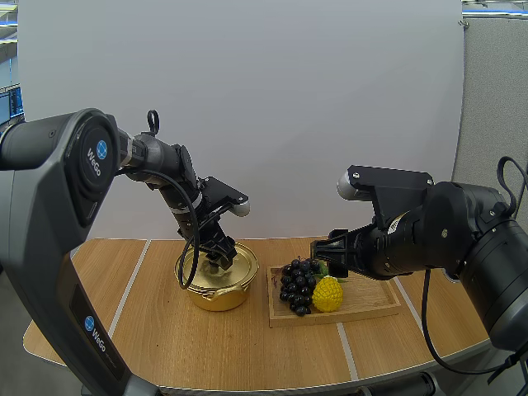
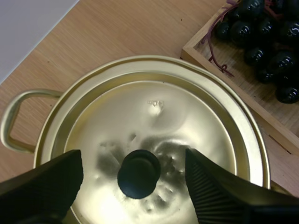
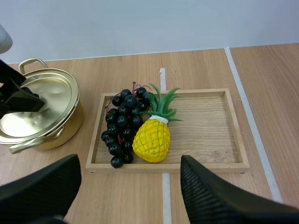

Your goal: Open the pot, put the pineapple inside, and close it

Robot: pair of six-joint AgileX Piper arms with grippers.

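Pineapple [image 3: 152, 139] lying in the wooden tray [image 3: 210, 166], touching the grapes [image 3: 122, 122] on its left. Right gripper [image 3: 128, 161] above the tray, open wide. Lidded pot [image 1: 221, 295] on the surface [image 1: 165, 346] left of the tray. Left gripper [image 2: 133, 161] open, with its fingers on either side of the lid knob [image 2: 138, 173].

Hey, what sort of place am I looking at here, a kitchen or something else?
Probably a robot test bench rather than a kitchen: a wooden table marked with white lines, a toy-like pineapple and grapes laid in a wooden tray, and the left gripper poised over a lidded pot.
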